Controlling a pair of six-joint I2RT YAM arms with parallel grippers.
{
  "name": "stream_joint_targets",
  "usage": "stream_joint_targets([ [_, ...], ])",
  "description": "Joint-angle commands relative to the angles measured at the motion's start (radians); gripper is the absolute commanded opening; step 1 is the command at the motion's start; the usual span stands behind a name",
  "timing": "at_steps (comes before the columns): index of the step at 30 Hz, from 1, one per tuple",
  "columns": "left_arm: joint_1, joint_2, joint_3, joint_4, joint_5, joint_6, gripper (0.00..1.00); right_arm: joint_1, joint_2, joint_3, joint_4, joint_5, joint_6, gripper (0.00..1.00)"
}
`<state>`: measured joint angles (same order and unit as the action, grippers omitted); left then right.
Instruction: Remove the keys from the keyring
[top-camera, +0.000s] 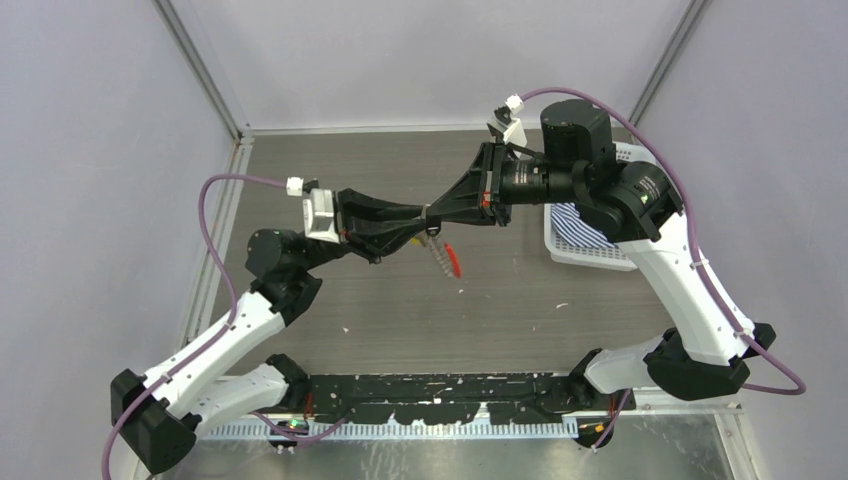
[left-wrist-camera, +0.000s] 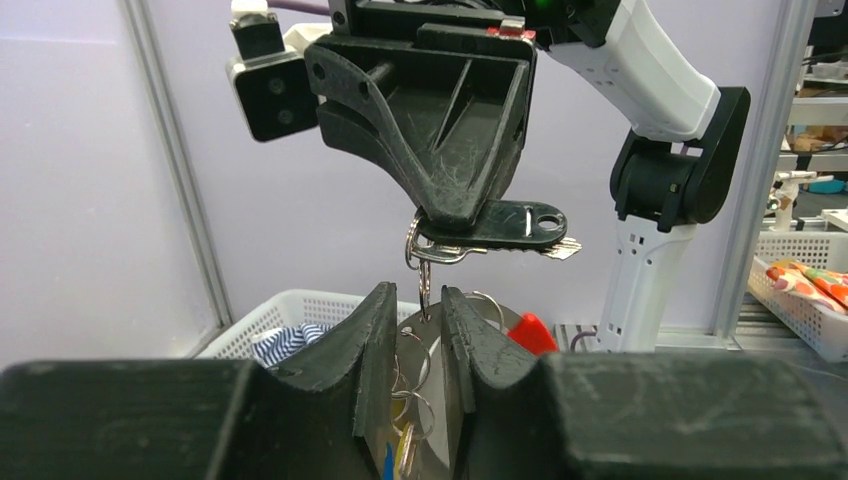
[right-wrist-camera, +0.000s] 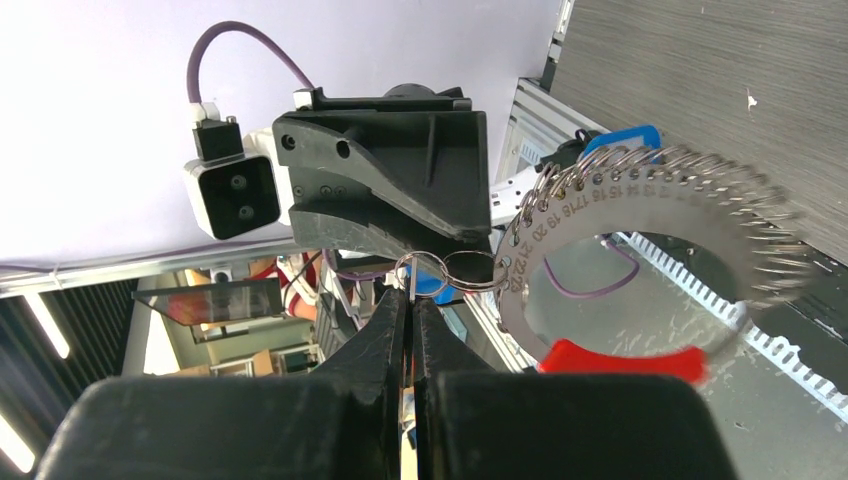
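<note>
The keyring (top-camera: 440, 255) is a flat silver numbered plate edged with small wire rings and with a red section (top-camera: 453, 260). It hangs in the air where both grippers meet. My left gripper (top-camera: 421, 220) has its jaws a narrow gap apart in the left wrist view (left-wrist-camera: 418, 292), with the plate (left-wrist-camera: 425, 350) and its rings between them. My right gripper (top-camera: 436, 209) is shut on the keys: a black-headed key (left-wrist-camera: 500, 222) and a silver key (left-wrist-camera: 556, 248) lie flat under its tip. A small split ring (right-wrist-camera: 420, 268) links them to the plate (right-wrist-camera: 650, 195).
A white basket (top-camera: 592, 252) with a striped cloth (top-camera: 572, 224) stands at the table's right, under my right arm. The basket also shows in the left wrist view (left-wrist-camera: 265, 312). White crumbs dot the wood-grain table (top-camera: 400, 330). Enclosure walls close the back and sides.
</note>
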<state>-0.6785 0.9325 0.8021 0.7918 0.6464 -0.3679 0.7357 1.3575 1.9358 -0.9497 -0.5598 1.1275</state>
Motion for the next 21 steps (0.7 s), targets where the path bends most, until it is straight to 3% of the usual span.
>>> stream_joint_targets([
  [1,-0.013,0.012,0.049,0.014,0.013,-0.003,0.23,0.000,-0.005,0.009,0.065,-0.032,-0.009,0.01],
  [5,-0.022,0.014,0.051,0.015,0.007,0.006,0.19,0.000,-0.004,0.008,0.067,-0.032,-0.009,0.01],
  [13,-0.026,0.008,0.042,0.014,-0.026,0.004,0.01,0.000,-0.006,0.003,0.071,-0.032,-0.012,0.01],
  [21,-0.049,-0.026,-0.003,0.020,-0.074,0.064,0.00,0.001,-0.035,-0.007,0.077,0.064,0.041,0.01],
])
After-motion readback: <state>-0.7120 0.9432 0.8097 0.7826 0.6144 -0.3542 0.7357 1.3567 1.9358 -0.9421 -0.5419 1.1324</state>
